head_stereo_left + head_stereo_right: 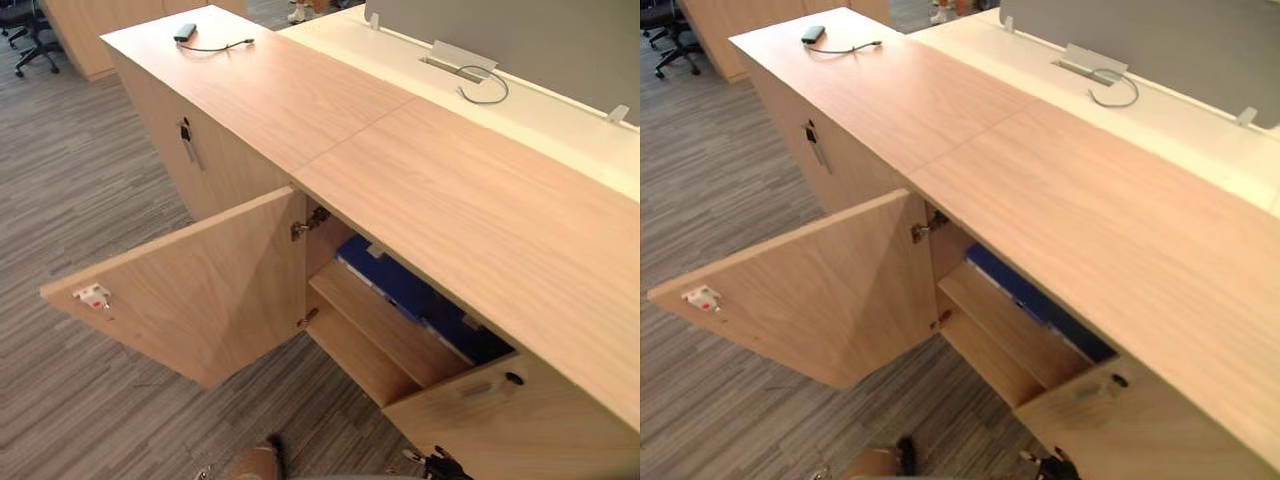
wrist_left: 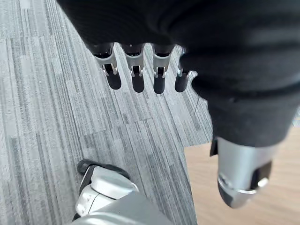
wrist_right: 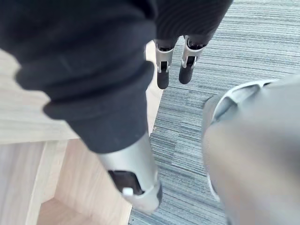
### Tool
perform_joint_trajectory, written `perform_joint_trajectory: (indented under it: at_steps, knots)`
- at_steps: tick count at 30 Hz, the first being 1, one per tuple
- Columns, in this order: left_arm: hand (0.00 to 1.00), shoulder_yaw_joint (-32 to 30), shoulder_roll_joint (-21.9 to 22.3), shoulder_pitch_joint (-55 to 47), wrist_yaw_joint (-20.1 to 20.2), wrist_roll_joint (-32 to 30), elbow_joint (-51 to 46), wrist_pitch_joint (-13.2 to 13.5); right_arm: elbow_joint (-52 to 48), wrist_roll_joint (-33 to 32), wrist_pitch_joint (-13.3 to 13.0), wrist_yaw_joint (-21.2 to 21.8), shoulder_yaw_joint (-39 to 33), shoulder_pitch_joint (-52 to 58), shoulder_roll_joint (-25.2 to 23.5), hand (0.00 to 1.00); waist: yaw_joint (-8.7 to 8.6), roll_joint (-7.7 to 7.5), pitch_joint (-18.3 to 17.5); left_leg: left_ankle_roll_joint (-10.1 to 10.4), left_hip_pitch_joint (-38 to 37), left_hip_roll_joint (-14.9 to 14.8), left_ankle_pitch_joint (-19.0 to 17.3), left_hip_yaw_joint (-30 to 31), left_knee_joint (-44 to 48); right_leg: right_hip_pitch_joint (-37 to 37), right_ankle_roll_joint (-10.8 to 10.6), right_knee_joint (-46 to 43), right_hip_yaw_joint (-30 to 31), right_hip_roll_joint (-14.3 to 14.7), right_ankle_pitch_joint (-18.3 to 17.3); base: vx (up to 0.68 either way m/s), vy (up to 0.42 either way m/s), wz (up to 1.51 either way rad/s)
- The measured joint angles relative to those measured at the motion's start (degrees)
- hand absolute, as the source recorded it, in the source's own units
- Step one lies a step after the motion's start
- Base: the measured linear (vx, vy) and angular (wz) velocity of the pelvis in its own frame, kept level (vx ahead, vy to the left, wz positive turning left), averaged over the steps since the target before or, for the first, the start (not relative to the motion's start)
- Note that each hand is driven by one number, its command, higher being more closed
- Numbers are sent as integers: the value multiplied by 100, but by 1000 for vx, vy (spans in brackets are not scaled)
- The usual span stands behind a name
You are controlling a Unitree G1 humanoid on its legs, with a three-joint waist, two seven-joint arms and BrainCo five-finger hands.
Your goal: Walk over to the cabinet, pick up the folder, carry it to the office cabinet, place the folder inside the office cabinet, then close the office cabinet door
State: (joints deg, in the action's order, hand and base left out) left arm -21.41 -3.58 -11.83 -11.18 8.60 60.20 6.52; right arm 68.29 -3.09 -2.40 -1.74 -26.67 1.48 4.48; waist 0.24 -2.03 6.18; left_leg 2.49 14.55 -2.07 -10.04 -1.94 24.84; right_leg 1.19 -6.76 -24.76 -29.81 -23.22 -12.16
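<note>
Folder (image 1: 400,285), blue, lies inside the open cabinet (image 1: 480,220), leaning against the back wall above the shelf (image 1: 385,325), well ahead of and above both robot hands. The left robot hand (image 2: 137,75) hangs over the carpet (image 1: 80,180) with fingers straight and nothing in it. The right robot hand (image 3: 161,70) hangs the same way, fingers straight and empty, with pale wood of the cabinet just beside it. Judged from this, the fetching, carrying and placing are done, and one step is left: the cabinet door (image 1: 200,300) stands swung wide out over the carpet, on the left robot hand's side, and has yet to be pushed shut. Wood showing near the left robot hand's thumb is probably that door's edge, so this hand looks the nearer one for the push. Nothing lies in the door's arc that the views show. A second door panel (image 1: 500,420) on the right robot hand's side appears shut. Far beyond the hands, a small dark device with a cable (image 1: 186,32) rests on the cabinet top, a grey cable loop (image 1: 485,90) lies on the pale counter (image 1: 400,60) behind, and an office chair (image 1: 30,40) stands well off.
</note>
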Motion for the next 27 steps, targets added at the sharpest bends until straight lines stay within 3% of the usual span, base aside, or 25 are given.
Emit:
perform_joint_trajectory:
  at_steps: [2,4,7,10,11,14,16,27]
  knots:
    - [0,140,-36,87,-48,18,-31,58,69,-26,4,7,-158,-68,9,0,-28,-25,3,-149,12,342,114,-48,-222,-309,-135,-283,43,-389,318,60,425,0]
    - [0,270,-65,147,-50,-19,-105,78,105,-20,9,42,-337,-106,-44,0,-63,119,-2,-269,-261,483,429,-45,-867,-485,-195,-299,54,-489,423,35,279,7]
    - [0,327,-92,205,-47,-207,-312,112,-9,-23,7,37,-356,34,-52,0,-147,320,-108,-339,-615,590,878,204,-1765,-593,-196,-9,37,-314,422,-1,124,35]
    - [0,273,-138,209,-46,-356,-504,120,-7,-25,7,60,-358,105,-85,0,-190,316,-129,-263,-797,590,1123,364,-2170,-629,-116,496,43,-72,482,-34,-59,32]
    - [0,179,-129,191,-44,-357,-571,119,-2,-11,10,110,-360,115,-103,0,-179,265,-153,-199,-860,596,1162,378,-2275,-618,-104,710,28,18,778,-49,-173,2]
    - [0,34,135,6,-28,-368,-765,92,-10,79,18,154,-367,134,-19,0,-134,442,-231,8,-1131,320,1332,277,-2750,-573,-138,856,83,297,737,-22,-188,-22]
    - [0,-21,221,-54,10,-435,-933,58,-47,101,57,154,-366,194,0,0,-131,480,-251,58,-1327,192,1423,260,-2964,-480,-63,858,86,426,691,-6,-144,-16]
    - [0,-76,54,23,143,-946,-2188,-68,-230,77,121,114,-101,283,-28,0,-147,437,-261,82,-1475,42,1445,189,-3012,-266,-27,1144,135,699,677,-22,-30,-3]
